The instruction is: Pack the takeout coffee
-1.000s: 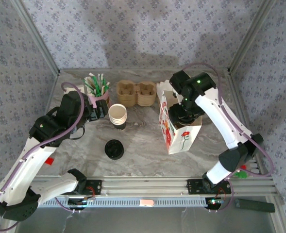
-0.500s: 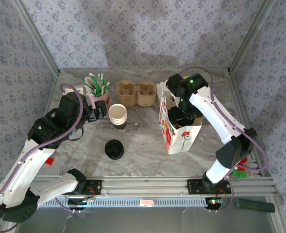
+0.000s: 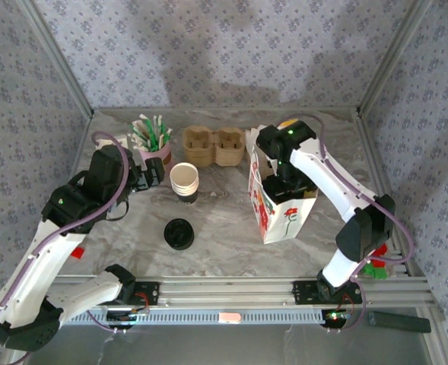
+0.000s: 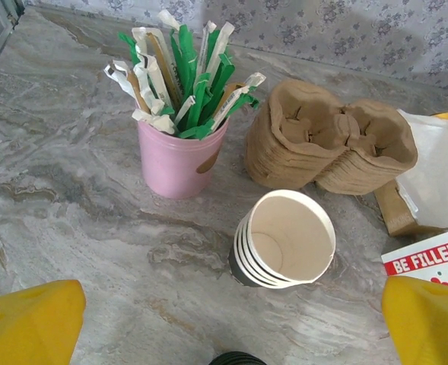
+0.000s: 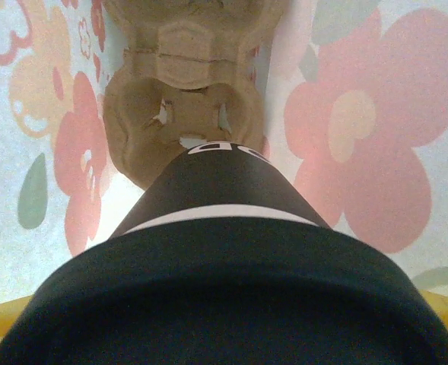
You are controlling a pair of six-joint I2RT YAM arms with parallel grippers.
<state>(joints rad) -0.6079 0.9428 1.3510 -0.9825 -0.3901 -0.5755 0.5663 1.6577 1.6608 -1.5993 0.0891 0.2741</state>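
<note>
Carrier [image 5: 185, 91] beneath takeout coffee [image 5: 224, 251], floral bag walls [image 5: 376, 152] either side

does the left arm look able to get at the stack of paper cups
Probably yes: the left end effector hangs open facing the stack of paper cups, with only table between them; the pink straw cup stands off to the side.
</note>
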